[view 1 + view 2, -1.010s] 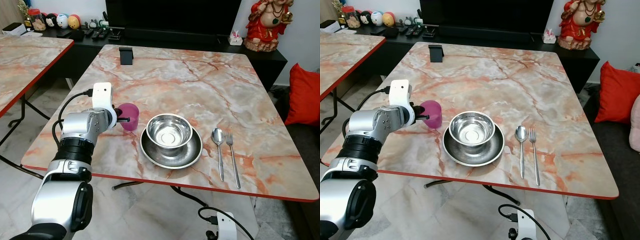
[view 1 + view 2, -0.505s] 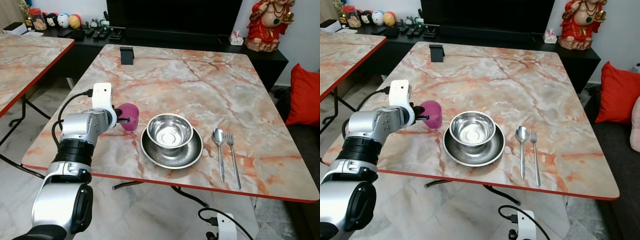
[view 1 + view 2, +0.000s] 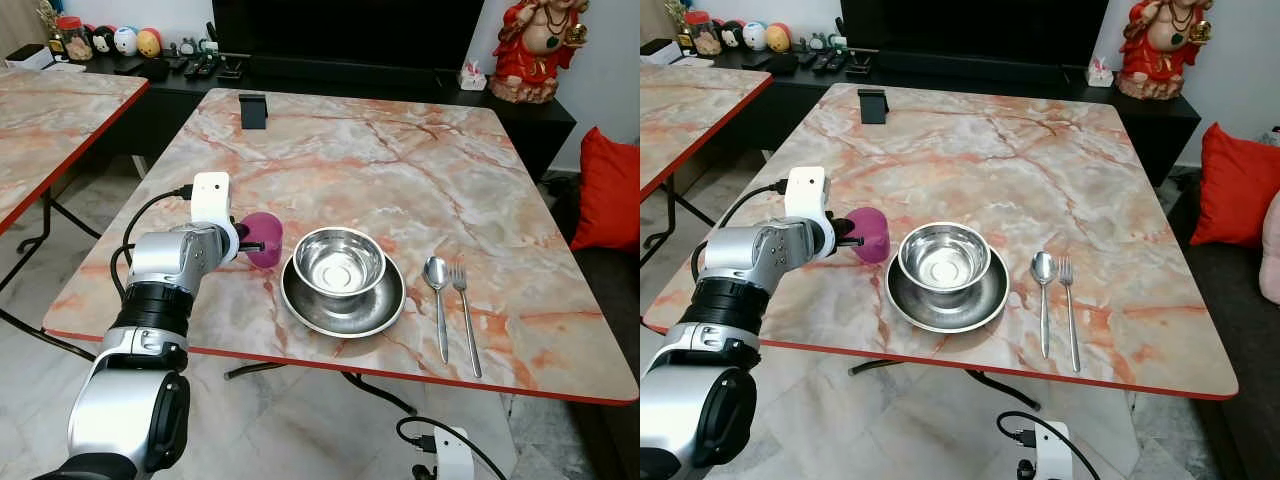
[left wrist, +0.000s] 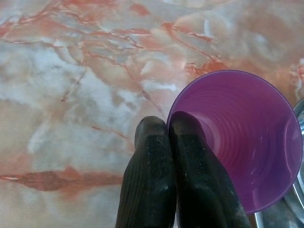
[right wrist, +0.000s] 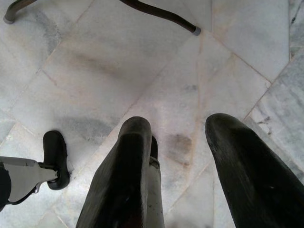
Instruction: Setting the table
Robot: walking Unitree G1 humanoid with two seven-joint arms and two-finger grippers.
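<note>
A marble-patterned table (image 3: 400,170) with a red edge is seen from above, taking up most of the head views. At centre-left of the frame, the left gripper (image 4: 172,124) is clenched on the rim of a purple plastic cup (image 3: 263,238), one black finger inside the cup and one outside, as seen in the left wrist view. The cup is tilted, its mouth turned toward the arm, and it is held just beside the steel plate; whether its base touches the table cannot be told. The silver left arm (image 3: 160,290) reaches up from the lower left of the frame.

Just right of the cup, a steel bowl (image 3: 339,262) is seen sitting inside a shallow steel plate (image 3: 343,305). To the right of the plate, a spoon (image 3: 437,300) and a fork (image 3: 464,310) lie side by side, close but apart, handles toward the near table edge.

A small black object (image 3: 254,110) stands at the far left of the table. A red figurine (image 3: 535,45) is seen at the upper right, and a red cushion (image 3: 610,190) at the right edge. No readable writing or brand marks can be made out.

In the right wrist view, the right gripper (image 5: 178,130) hangs over a pale tiled floor (image 5: 95,61), its fingers spread apart and holding nothing.
</note>
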